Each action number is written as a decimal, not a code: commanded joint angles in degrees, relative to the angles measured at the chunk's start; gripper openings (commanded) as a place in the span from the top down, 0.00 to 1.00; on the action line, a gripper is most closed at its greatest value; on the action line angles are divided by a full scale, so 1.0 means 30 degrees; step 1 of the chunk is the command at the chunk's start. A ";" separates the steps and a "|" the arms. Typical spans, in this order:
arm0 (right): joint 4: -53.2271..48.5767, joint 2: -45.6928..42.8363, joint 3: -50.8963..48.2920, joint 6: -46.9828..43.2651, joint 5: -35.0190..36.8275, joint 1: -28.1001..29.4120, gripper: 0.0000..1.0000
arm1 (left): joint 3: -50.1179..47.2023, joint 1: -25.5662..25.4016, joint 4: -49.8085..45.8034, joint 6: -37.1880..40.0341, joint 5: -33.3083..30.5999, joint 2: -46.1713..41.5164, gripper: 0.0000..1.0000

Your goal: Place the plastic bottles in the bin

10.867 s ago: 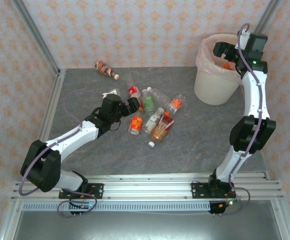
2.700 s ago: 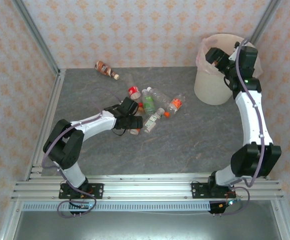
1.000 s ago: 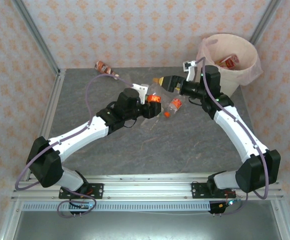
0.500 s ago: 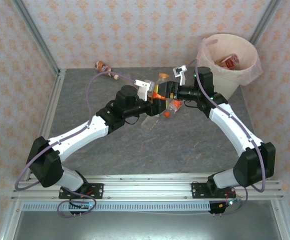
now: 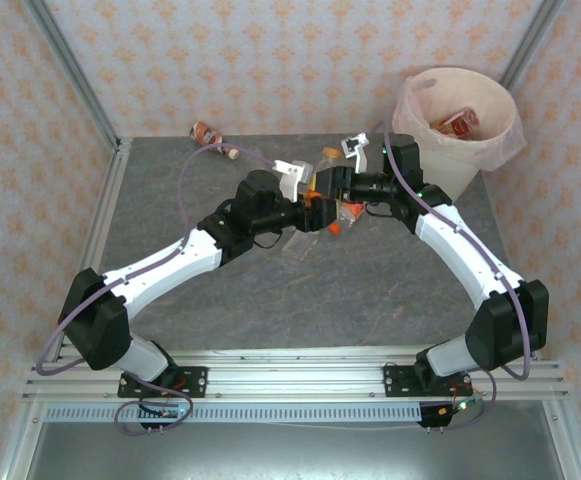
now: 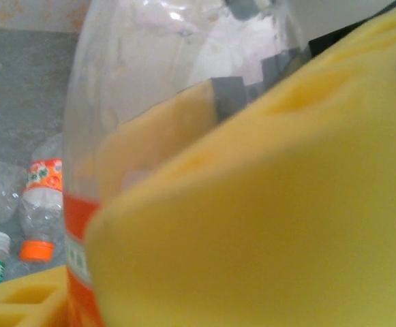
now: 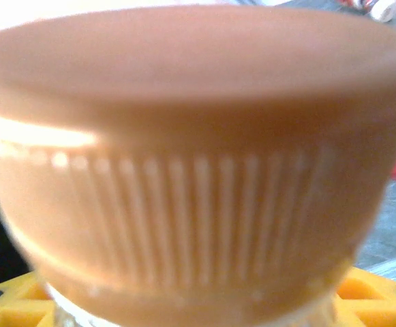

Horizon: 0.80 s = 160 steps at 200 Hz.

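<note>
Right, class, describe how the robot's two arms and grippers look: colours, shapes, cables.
Both the left arm and right arm have rounded white links, bulky black joints and looping lilac cables. The fingers are yellow, blocky, with moulded recesses.

Was a robot lab cell: aluminium frame [image 5: 75,72], patterned panel walls [image 5: 270,60], two arms [image 5: 160,268] bolted to a rail [image 5: 300,372] at the table [image 5: 370,300] near edge.
</note>
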 commanded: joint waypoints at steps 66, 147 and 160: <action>-0.0583 0.0337 0.1572 0.1354 0.3996 -0.0086 0.54 | -0.2325 0.0684 0.2528 -0.1017 -0.1242 -0.2491 0.00; -0.2504 0.1155 0.3068 0.1596 0.6105 -0.0582 0.53 | -0.4541 0.0887 0.0942 -0.2438 -0.8387 -0.4740 0.00; -0.2642 0.1159 0.3211 0.1395 0.6123 -0.0712 0.53 | -0.4564 0.0916 -0.0018 -0.2733 -0.9731 -0.4852 0.00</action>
